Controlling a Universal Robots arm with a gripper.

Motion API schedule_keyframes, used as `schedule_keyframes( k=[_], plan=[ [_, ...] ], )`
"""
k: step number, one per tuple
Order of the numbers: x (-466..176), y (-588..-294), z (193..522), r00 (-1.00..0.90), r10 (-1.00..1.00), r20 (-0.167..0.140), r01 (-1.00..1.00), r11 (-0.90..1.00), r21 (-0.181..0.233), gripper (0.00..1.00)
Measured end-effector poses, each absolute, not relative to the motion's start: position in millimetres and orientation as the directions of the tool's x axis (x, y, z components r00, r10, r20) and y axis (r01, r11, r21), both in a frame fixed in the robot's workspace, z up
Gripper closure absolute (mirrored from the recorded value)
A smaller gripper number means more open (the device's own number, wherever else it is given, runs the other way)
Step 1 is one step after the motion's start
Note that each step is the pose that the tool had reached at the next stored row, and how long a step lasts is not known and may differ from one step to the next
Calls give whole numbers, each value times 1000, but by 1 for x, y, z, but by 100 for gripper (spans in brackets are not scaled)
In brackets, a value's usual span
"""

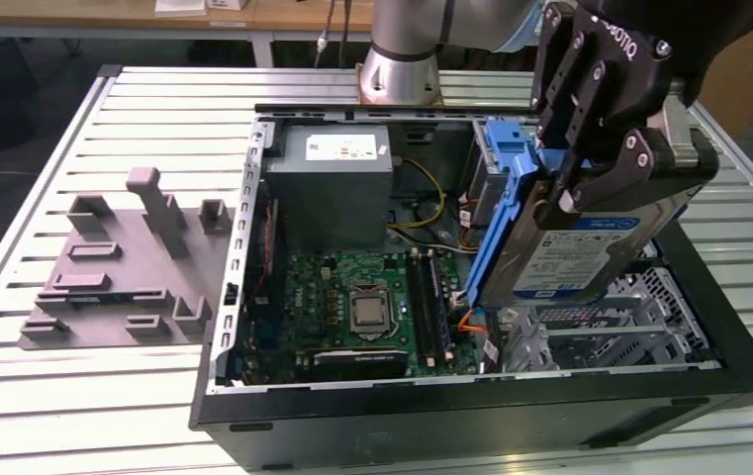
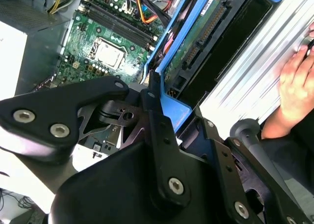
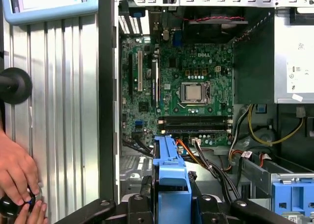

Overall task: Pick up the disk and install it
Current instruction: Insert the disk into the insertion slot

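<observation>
In the exterior view the gripper [image 1: 617,178] hangs in the upper right of the frame with its fingers clenched on the disk [image 1: 574,252]. They hold it on edge and slightly tilted, the label facing the camera and the blue bracket [image 1: 499,223] running along the side toward the exterior view's left. The disk is in the air, above the right-hand part of the open computer case [image 1: 482,411] and over the silver drive cage [image 1: 620,317]. I'd say it is carried edgewise and clear of the case walls so that it lines up with that bay. The motherboard [image 1: 363,297] and the grey power supply [image 1: 336,178] lie uncovered inside, and a grey fixture [image 1: 126,267] sits on the slatted worktop [image 1: 86,396] at the exterior view's left. In the second wrist view, one of the fingers [image 2: 158,123] presses against the bracket's end, and the disk's circuit-board underside [image 2: 206,33] runs away from the camera. A person's hand [image 2: 294,82] rests on the worktop beyond it. In the first wrist view the bracket [image 3: 171,177] stands pinched between the dark fingers, with the motherboard [image 3: 191,87] spread out past it. The cage's blue latch [image 3: 289,197] is off to one side. The hand [image 3: 17,170] covers a small dark object I can't make out, probably a control kept within reach.
</observation>
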State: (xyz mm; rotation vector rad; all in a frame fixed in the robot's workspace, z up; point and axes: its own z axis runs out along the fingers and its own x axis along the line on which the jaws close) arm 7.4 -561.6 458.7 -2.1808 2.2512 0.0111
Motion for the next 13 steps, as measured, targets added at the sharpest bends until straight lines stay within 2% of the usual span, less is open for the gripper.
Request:
schedule_keyframes(
  k=[13],
  plan=[
    [13, -566, 457, -32, -999, -10, -1000, 32, 0, 64]
  ],
)
